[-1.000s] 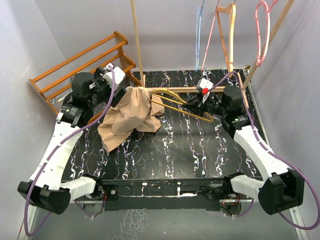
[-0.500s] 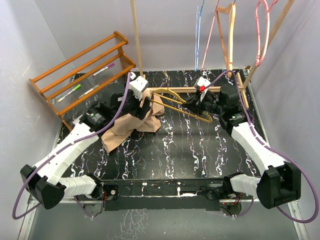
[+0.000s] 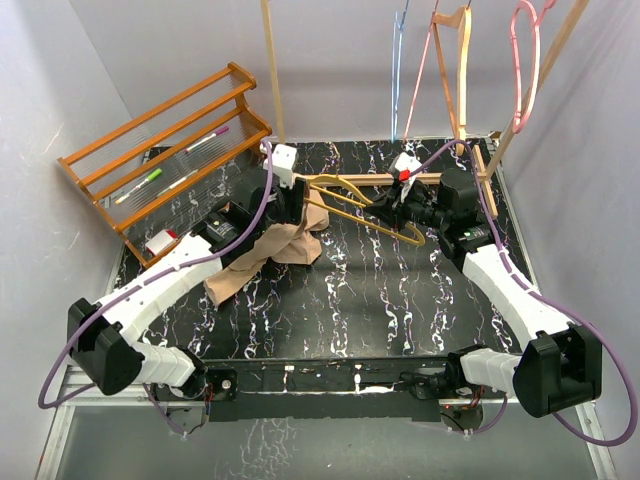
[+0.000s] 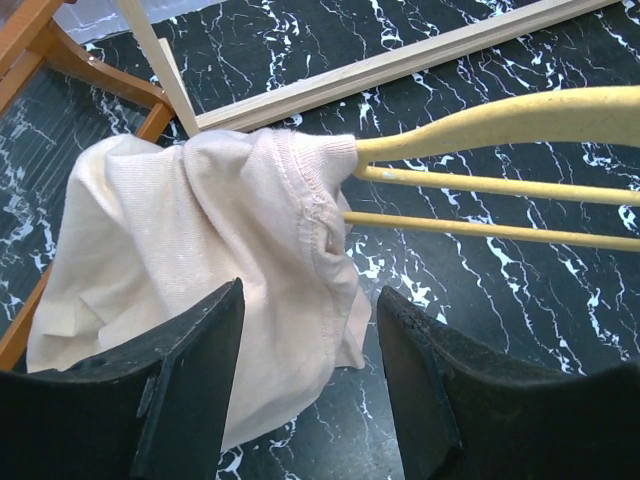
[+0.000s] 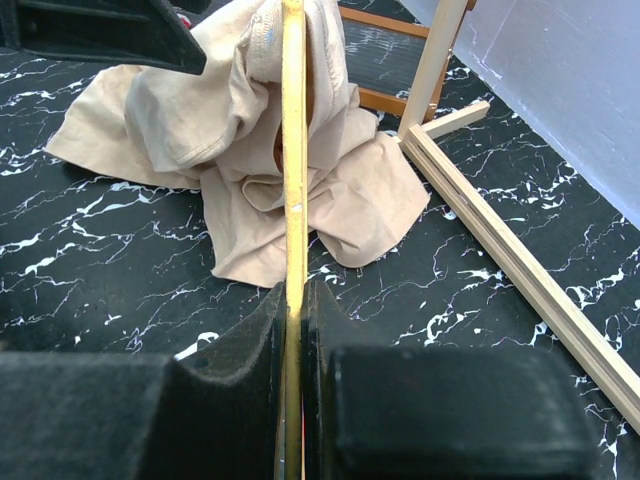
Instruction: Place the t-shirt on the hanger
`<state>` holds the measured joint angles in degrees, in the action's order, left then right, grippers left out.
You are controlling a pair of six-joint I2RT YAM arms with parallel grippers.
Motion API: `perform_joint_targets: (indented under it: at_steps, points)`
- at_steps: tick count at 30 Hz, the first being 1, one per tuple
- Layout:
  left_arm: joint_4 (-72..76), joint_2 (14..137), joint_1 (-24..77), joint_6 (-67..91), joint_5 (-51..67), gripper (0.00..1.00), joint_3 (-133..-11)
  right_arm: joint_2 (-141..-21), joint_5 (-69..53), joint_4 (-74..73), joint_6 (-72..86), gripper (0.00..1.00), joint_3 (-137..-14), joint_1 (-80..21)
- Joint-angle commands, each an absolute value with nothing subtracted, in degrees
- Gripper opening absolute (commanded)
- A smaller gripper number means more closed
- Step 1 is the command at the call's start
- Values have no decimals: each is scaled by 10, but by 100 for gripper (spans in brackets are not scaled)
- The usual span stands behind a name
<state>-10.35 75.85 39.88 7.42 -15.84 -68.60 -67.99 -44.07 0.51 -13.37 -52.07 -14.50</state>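
Along the hanger (image 5: 293, 150), nearest its own camera, the right gripper (image 5: 295, 292) is clamped tight, and its pads hide the stretch they pinch. Farther along the hanger, the t-shirt (image 5: 200, 120) swallows one shoulder tip and spills in a heap onto the marbled table (image 3: 380, 300) beneath. Over that covered end the left gripper (image 4: 312, 300) hovers with jaws apart, collar fabric showing between them. How far the hanger reaches inside the cloth cannot be seen. Beyond the hanger lies a pale wooden bar (image 4: 400, 65).
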Motion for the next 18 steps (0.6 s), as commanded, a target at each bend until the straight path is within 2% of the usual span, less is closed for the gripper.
perform_joint_targets:
  at_steps: [1, 9, 14, 18]
  points:
    - [-74, 767, 408, 111, -179, 53, -686, -673, -433, 49, -127, 8, -554, -143]
    - [-66, 798, 412, 117, -181, 46, -686, -671, -437, 54, -122, 8, -555, -143]
    - [-41, 807, 412, 98, -199, 31, -679, -661, -436, 54, -123, 8, -547, -143]
    - [-33, 806, 412, 89, -208, 26, -672, -654, -435, 53, -123, 8, -543, -143]
